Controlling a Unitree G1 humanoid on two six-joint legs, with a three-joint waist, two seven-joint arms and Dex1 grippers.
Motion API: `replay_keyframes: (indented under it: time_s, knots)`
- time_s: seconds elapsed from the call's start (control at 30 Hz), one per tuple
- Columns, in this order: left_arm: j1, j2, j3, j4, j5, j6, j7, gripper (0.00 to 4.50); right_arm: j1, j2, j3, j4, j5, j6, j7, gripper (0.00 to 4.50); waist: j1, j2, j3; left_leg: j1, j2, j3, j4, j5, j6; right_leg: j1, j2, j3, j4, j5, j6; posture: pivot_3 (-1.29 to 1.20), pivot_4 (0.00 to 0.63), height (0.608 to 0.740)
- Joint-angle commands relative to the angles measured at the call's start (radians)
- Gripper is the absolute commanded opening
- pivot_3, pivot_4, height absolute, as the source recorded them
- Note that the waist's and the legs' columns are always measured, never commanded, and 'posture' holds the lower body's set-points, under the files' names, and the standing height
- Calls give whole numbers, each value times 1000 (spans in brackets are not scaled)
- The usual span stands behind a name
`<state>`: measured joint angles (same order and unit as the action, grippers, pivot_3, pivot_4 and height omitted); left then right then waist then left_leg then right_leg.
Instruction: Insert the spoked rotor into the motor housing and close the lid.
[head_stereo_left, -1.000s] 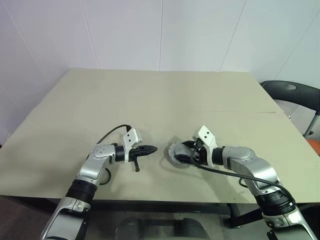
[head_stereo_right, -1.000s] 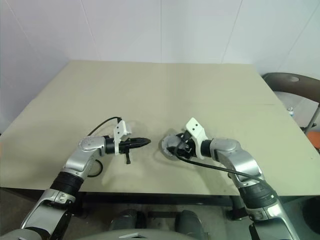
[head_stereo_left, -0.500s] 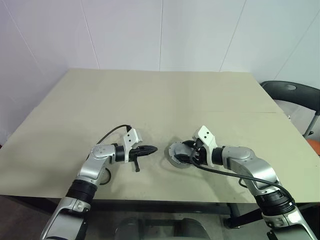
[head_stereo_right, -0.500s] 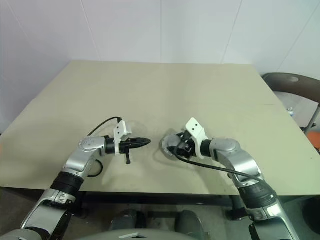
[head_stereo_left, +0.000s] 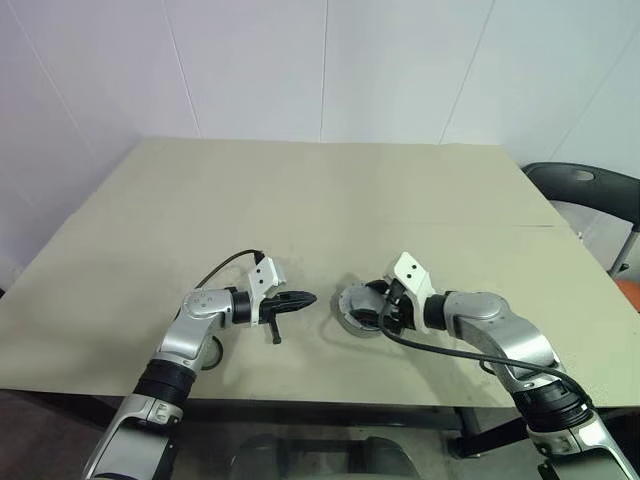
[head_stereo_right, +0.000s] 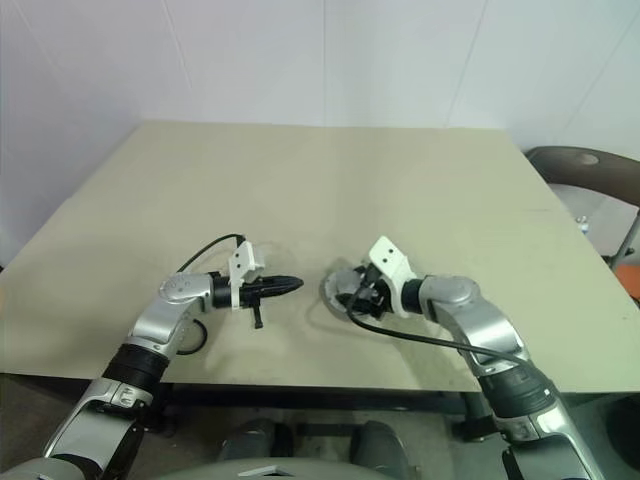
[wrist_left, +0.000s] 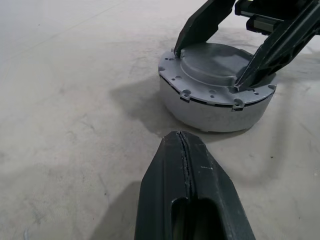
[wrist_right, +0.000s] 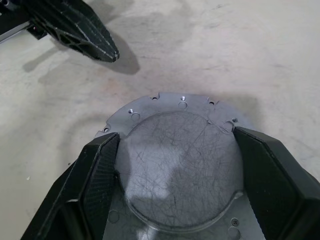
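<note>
- The motor housing (wrist_left: 215, 107) is seen standing upright on the beige tabletop (head_stereo_left: 320, 200), near the front edge and slightly right of the middle.
- The housing is shown as a short round grey cup, and its mouth is covered by the lid (wrist_right: 177, 165), a flat grey disc with a raised round centre and small holes and notches along the rim.
- The lid is seated level on the housing; the joint between the two is visible as a dark line around the top in the left wrist view.
- What lies inside the housing cannot be told, since the interior is hidden under the lid; no spoked rotor is visible on the tabletop.
- The right tool (wrist_right: 175, 170) is placed over the housing from the right, pointing down and toward the left.
- Its two black fingers (wrist_right: 100, 170) are spread wide and set against opposite sides of the lid's raised centre, so the lid is bracketed between them; whether it is pressed or merely touched cannot be told.
- The left tool (head_stereo_left: 300, 299) is held just above the tabletop to the left of the housing, pointing toward it, with bare tabletop between the two.
- Its fingers are clenched together with nothing between them; the thin seam between them is visible in the left wrist view.
- A dark chair (head_stereo_left: 590, 195) is seen beyond the right edge of the tabletop.
</note>
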<state>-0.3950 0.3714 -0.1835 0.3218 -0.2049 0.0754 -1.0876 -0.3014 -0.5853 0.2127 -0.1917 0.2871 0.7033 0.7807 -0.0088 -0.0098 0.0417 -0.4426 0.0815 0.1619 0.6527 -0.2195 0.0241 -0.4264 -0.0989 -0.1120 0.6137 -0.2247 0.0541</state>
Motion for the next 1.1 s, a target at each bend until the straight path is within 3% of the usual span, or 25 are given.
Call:
replay_keyframes:
  time_s: [0.03, 0.63, 0.97, 1.1]
  knots:
    - [-13, -3, -3, -17, 4, -12, 1, 0, 28, -37, 27, 10, -7, 46, 33, 3225, 1, 0, 0, 0, 0, 0, 0, 0, 0, 0, 0, 0, 0, 0, 0, 0, 0, 740]
    - [-10, -14, -7, -25, 1, -13, 3, 0, 44, -72, 77, 24, -15, 132, 48, 3225, 21, -1, -1, 0, -1, 0, -1, -1, 1, 0, -1, 0, -1, 0, 0, 0, 0, 740]
    - [-120, -77, -39, 58, 17, -52, -24, 0, 57, -28, 9, 31, 45, 109, 52, 3225, 21, -2, -3, 0, -1, 0, 0, -1, 1, 1, -1, -1, -2, 0, 0, 0, 0, 740]
    - [-139, -91, -43, 80, 24, -64, -30, 0, 86, -57, 20, 25, 57, 108, 93, 3225, 22, -2, -3, 0, -1, -1, -1, -1, 2, 1, 0, -1, -1, -1, 1, 0, 0, 740]
